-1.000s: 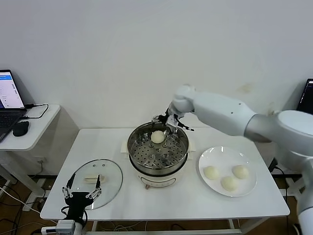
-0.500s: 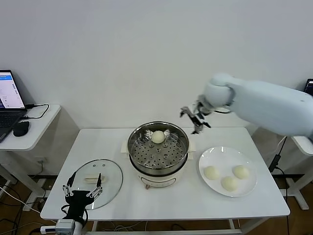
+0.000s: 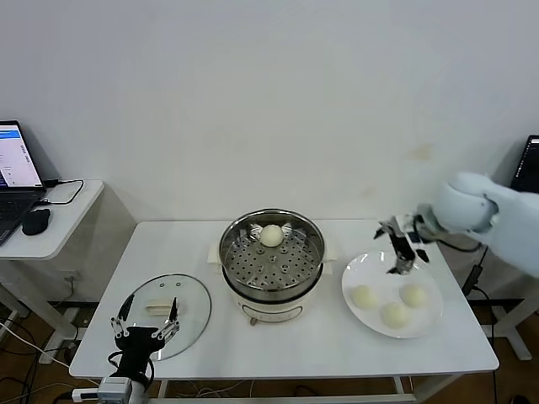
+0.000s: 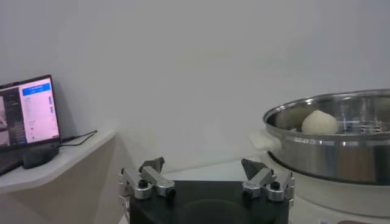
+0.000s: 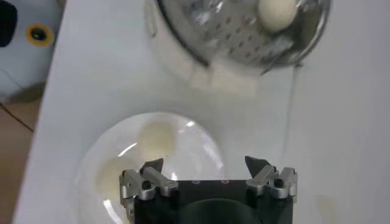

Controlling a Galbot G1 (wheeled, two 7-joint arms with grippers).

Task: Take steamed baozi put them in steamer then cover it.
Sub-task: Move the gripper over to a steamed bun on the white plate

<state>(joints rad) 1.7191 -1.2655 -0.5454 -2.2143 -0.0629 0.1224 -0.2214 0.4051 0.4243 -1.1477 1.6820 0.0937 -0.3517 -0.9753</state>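
Baozi: one (image 3: pixel 271 236) on the steamer (image 3: pixel 272 259) tray, far side, mid-surface; three (image 3: pixel 392 305) on the white plate (image 3: pixel 357 273) near the surface's right edge. Right hand (image 3: pixel 402 249) spread, empty, above the plate's far rim. Cover (image 3: pixel 167 313) flat at the front-left corner, left hand (image 3: pixel 145 330) spread, empty, well above the table.
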